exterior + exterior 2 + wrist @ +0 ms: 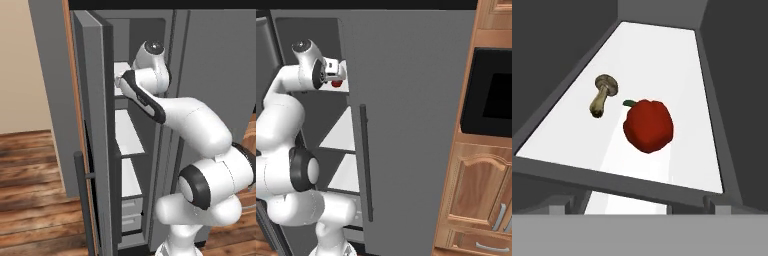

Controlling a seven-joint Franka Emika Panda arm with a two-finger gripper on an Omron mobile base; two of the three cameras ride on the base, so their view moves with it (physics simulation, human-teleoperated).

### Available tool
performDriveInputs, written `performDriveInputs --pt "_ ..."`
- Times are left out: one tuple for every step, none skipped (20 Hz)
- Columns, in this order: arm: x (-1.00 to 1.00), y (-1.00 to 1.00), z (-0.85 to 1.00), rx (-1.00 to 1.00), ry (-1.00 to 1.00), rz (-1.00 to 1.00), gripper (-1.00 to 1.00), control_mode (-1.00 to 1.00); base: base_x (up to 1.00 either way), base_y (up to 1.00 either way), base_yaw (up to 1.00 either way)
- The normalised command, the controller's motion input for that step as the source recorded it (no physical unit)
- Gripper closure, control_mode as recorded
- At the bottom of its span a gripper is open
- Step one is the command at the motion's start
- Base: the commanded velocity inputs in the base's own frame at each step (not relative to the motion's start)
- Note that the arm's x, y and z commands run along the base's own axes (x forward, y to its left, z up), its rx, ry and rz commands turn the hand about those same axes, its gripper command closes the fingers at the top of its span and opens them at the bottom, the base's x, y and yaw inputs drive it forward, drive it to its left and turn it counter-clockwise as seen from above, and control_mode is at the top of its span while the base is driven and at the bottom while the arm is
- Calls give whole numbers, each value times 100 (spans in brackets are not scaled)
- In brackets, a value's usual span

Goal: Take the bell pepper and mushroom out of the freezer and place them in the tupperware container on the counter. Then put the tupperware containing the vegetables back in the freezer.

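The freezer (131,135) stands open, its door (95,130) swung out toward the left in the left base view, with white shelves (127,132) stacked inside and two small grey drawers (131,214) at the bottom. A long dark bar handle (82,200) runs down the door's edge. The white arm (190,125) reaches up and into the upper part of the compartment.

In the hand view, the bell pepper (648,125) lies on a white shelf (662,65), just right of centre, its short stem pointing toward 10 o'clock. The mushroom (603,94) lies on its side at about 10 o'clock from the pepper, near it but not touching, cap toward 12 o'clock and stem toward 6 o'clock. Both sit apart from the dark side walls of the compartment.

In the right base view, the hand (326,72) sits at the level of the upper shelf, and a bit of the red pepper shows just beside it at about 5 o'clock, next to the edge of the closed grey fridge door (406,125), which carries its own dark bar handle (366,162). The gripper's jaws are apart; the fingertips show far apart at the bottom of the hand view. Nothing is seen held between them.

A wooden cabinet (476,195) with a dark oven (491,95) stands at 3 o'clock of the fridge.
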Motion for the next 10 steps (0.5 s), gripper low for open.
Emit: performDriveInputs --pt "58 0 -16 -12 0 -1 -100 -100 0 0 0" --pt "56 0 -4 -8 0 -1 -100 -100 0 0 0" --pt "52 0 -4 -5 0 0 -100 -100 0 0 0" --pt "53 0 0 -4 0 0 -100 -100 0 0 0" --pt "49 0 0 -1 0 0 -100 -100 0 0 0" --pt "39 0 0 0 0 0 -100 -100 0 0 0" --pt "38 0 0 0 0 0 -100 -100 0 0 0" --pt "40 0 0 0 0 0 -100 -100 0 0 0" --pt "39 0 0 0 0 0 -100 -100 0 0 0" --pt "41 0 0 0 0 0 -100 -100 0 0 0"
